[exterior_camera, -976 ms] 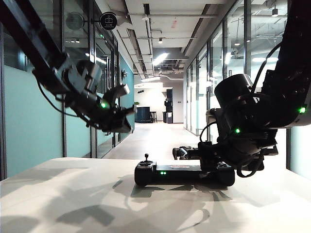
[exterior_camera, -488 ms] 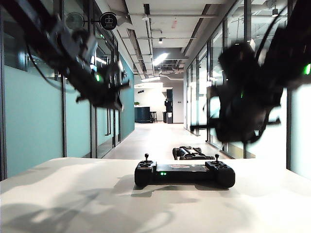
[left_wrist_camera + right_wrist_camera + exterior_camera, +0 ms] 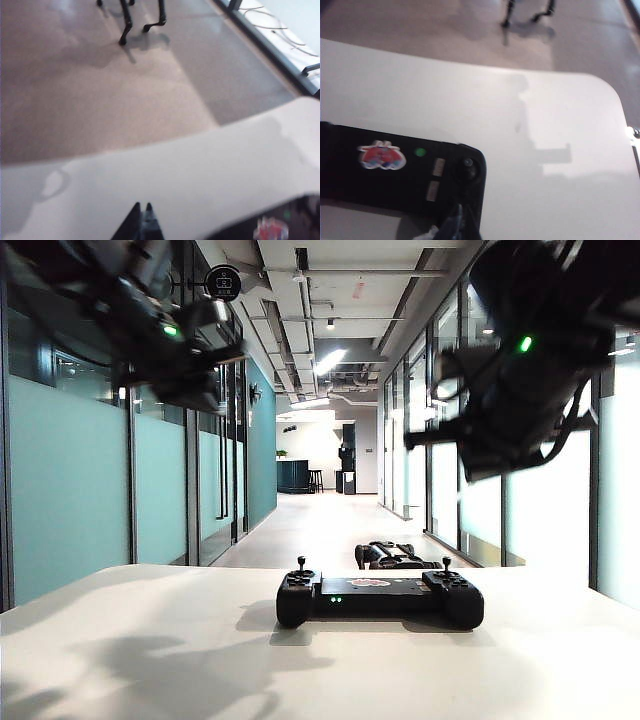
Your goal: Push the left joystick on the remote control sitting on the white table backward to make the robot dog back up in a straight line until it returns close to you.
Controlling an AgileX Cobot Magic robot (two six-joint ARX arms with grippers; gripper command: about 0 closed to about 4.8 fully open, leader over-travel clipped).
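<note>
The black remote control [image 3: 378, 598] lies flat on the white table [image 3: 150, 660]. Its left joystick [image 3: 300, 565] stands upright and untouched. Behind the table's far edge the robot dog [image 3: 390, 555] sits low on the corridor floor; its slim legs [image 3: 125, 27] show in the left wrist view. My left gripper [image 3: 235, 345] hangs high at the upper left, fingertips together [image 3: 142, 206] over bare table. High at the upper right is my right gripper [image 3: 412, 438], shut and empty [image 3: 459, 207] above the remote control's [image 3: 395, 170] right-hand end.
A long corridor with glass walls runs away behind the table. The table's rounded far corner [image 3: 605, 95] and edge lie just past the remote. The remote's right-hand stick [image 3: 446, 565] stands upright, untouched.
Both arms have lifted well up from the table. The right gripper left the remote's right end and closed. The remote and the dog have not moved.
</note>
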